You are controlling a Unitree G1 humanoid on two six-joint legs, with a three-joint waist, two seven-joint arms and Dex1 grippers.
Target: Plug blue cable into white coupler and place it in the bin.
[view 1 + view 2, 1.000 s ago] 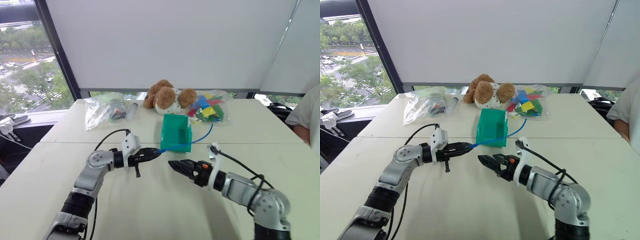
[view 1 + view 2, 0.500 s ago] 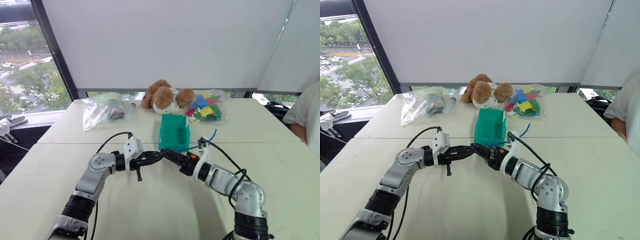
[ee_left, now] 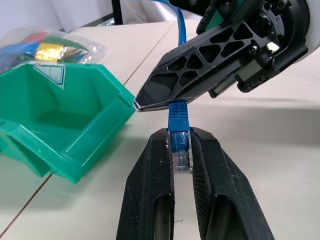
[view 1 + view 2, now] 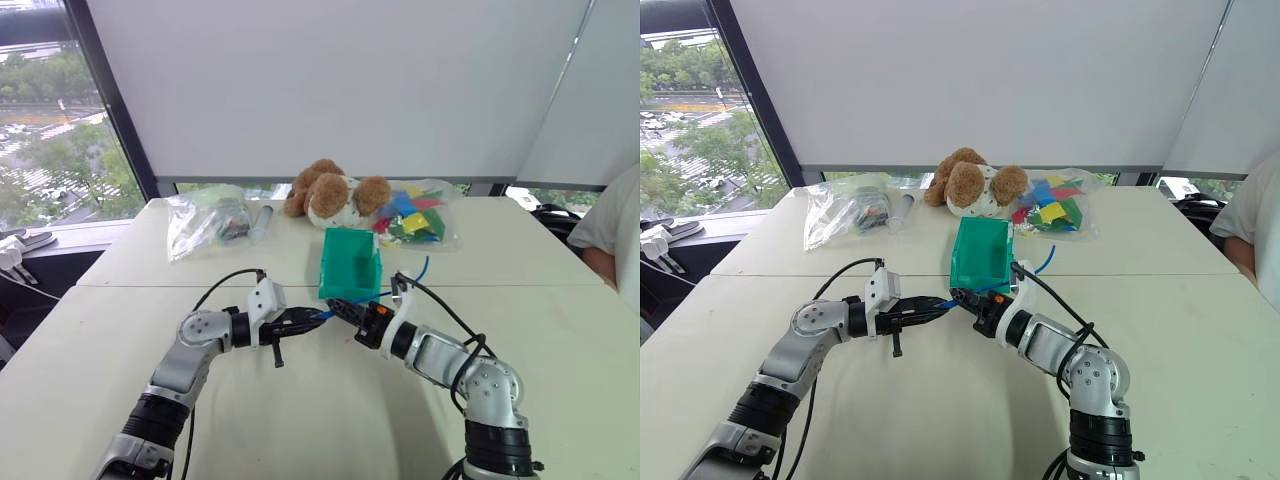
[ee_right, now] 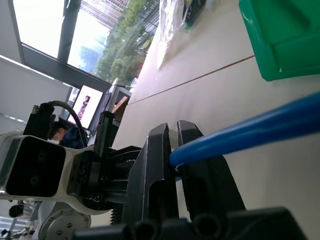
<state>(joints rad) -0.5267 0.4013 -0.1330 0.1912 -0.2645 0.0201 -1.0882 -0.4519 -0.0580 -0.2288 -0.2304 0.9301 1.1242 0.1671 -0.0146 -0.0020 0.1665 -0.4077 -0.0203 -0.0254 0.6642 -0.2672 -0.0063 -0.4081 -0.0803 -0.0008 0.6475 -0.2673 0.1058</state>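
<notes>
Cable (image 4: 372, 296) end sits pinched between my two grippers in the eye views, just at 6 o'clock of the bin (image 4: 351, 264), with the left gripper (image 4: 312, 317) and right gripper (image 4: 335, 308) meeting tip to tip above the table (image 4: 300, 420). Left wrist view: my left fingers (image 3: 150, 200) are clamped on the clear plug, the right claw crossing just past it at 12 o'clock. Right wrist view: my right fingers (image 5: 155, 165) are closed on the blue cord.
</notes>
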